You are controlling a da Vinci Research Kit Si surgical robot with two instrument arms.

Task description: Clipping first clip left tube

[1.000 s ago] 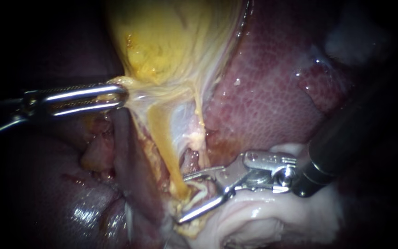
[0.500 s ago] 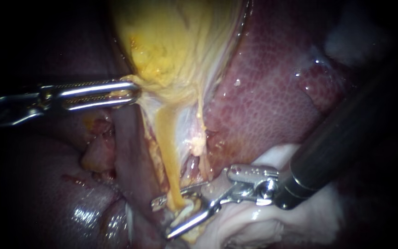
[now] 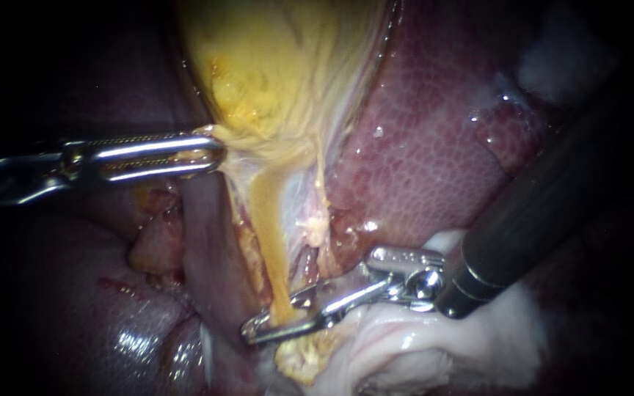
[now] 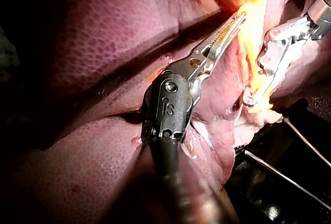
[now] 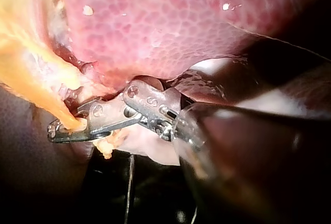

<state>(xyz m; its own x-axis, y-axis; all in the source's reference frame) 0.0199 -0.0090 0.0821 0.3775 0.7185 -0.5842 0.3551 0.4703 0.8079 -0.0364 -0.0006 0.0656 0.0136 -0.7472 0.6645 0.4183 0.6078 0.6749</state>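
The left tube, a thin yellow strand, runs from the gallbladder at upper centre down to lower centre of the endoscope view, beside the mottled red liver. It looks soft, wet and easily torn, so it is best taken low on its bare stretch, square across. There the right instrument, entering from the right, has both jaws pressed onto the tube from two sides. No clip can be made out separately. The left instrument, from the left edge, grips the gallbladder's lower edge, holding the tube taut. Half a second earlier the right jaws stood wide apart astride the tube.
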